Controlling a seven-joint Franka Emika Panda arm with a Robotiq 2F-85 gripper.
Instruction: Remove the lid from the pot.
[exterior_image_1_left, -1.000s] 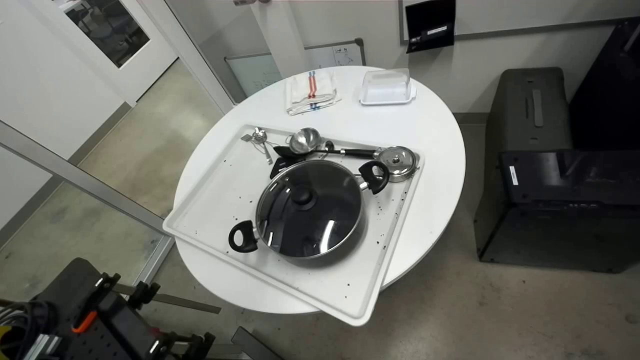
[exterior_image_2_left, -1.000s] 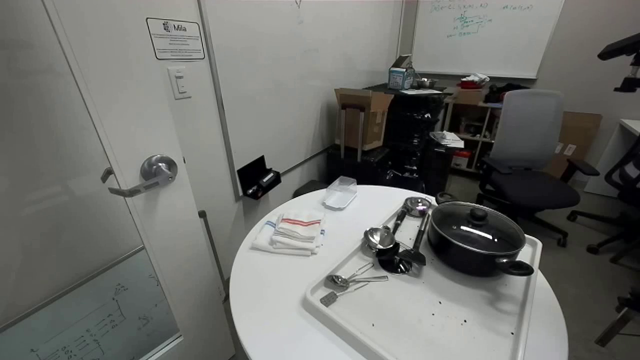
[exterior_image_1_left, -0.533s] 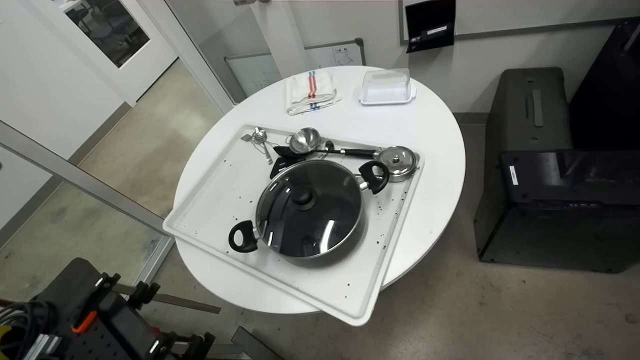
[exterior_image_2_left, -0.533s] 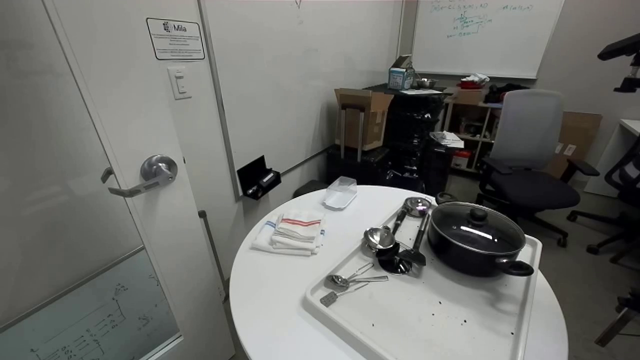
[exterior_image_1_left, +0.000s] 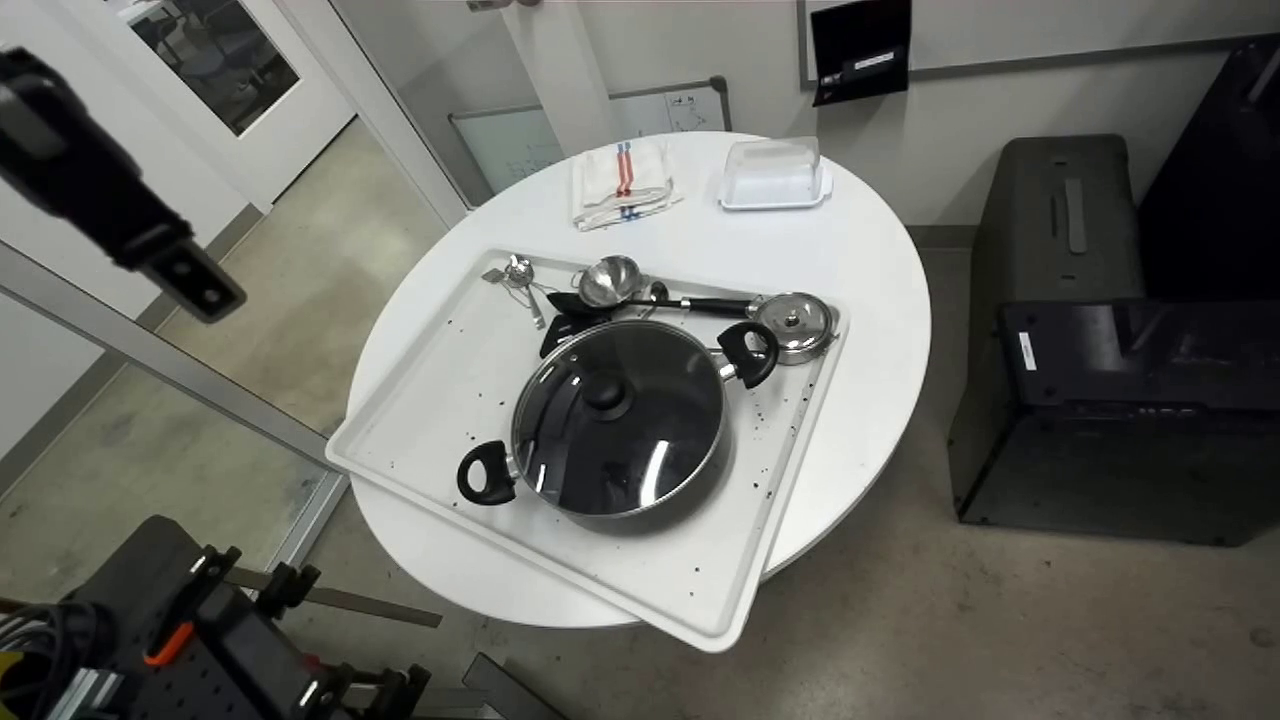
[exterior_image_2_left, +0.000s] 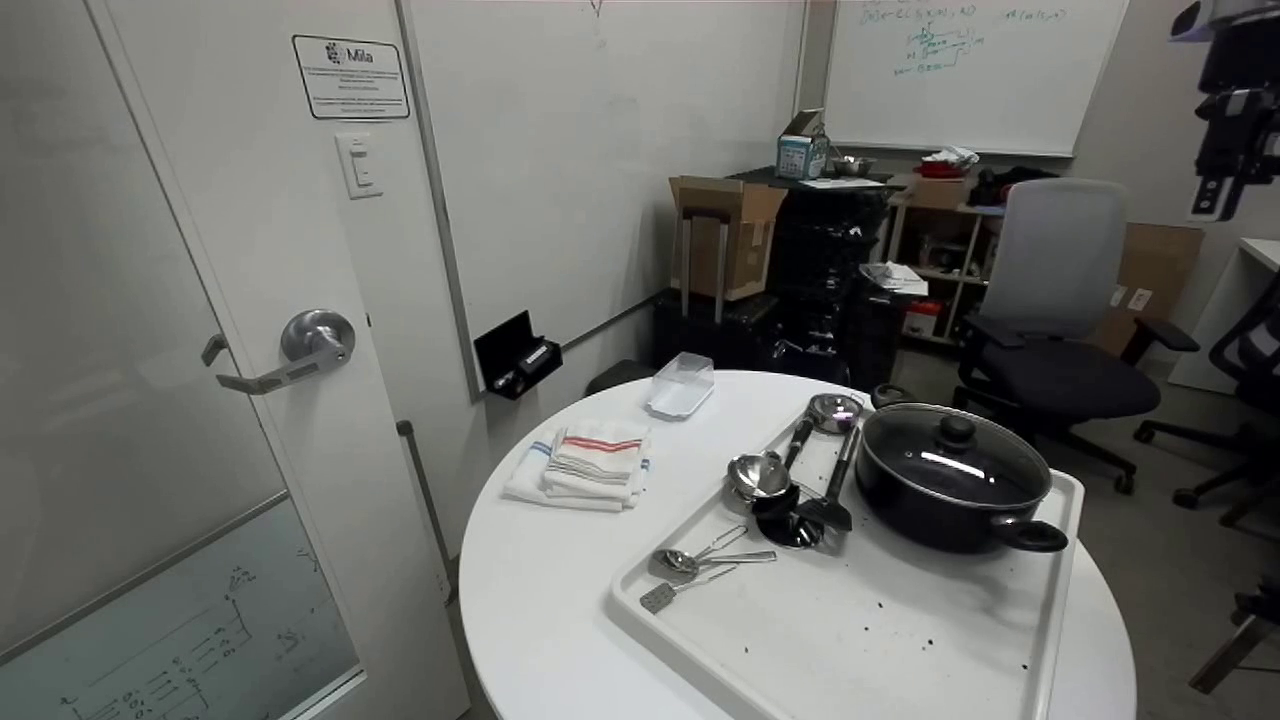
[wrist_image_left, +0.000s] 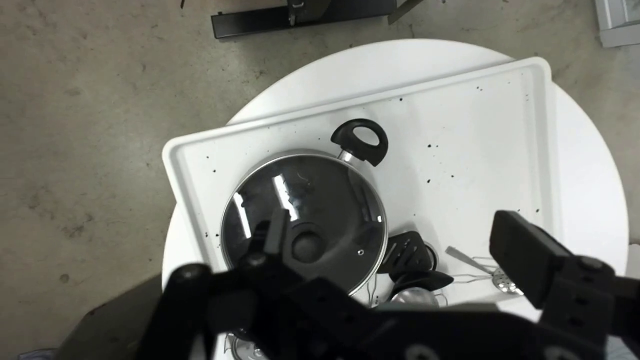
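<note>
The lid (exterior_image_1_left: 655, 390) is a round see-through glass disc with a metal rim and dark knob. It sits flat on the black pot (exterior_image_2_left: 920, 510), shown in both exterior views. In the wrist view the lid (wrist_image_left: 330, 195) is at left of centre, partly hidden behind a finger, with one pot handle (wrist_image_left: 357, 142) above it. My gripper (wrist_image_left: 390, 215) is open and empty, its fingers wide apart, high above the table. One finger lies across the lid near the knob. In the exterior views the gripper (exterior_image_1_left: 205, 290) shows at the upper left and the gripper (exterior_image_2_left: 1225, 190) at the upper right.
The pot stands on a white tray (exterior_image_1_left: 540, 560) on a round white table (exterior_image_1_left: 860, 420). Black utensils, a metal cup (exterior_image_1_left: 610, 281), small metal utensils (exterior_image_1_left: 520, 275) and a small lidded metal pan (exterior_image_1_left: 795, 322) lie beside it. Folded towels (exterior_image_1_left: 625, 185) and a clear-covered dish (exterior_image_1_left: 772, 178) stand behind.
My gripper has come into both exterior views, at the upper left in an exterior view and at the upper right in an exterior view. The pot, lid and utensils have not moved.
</note>
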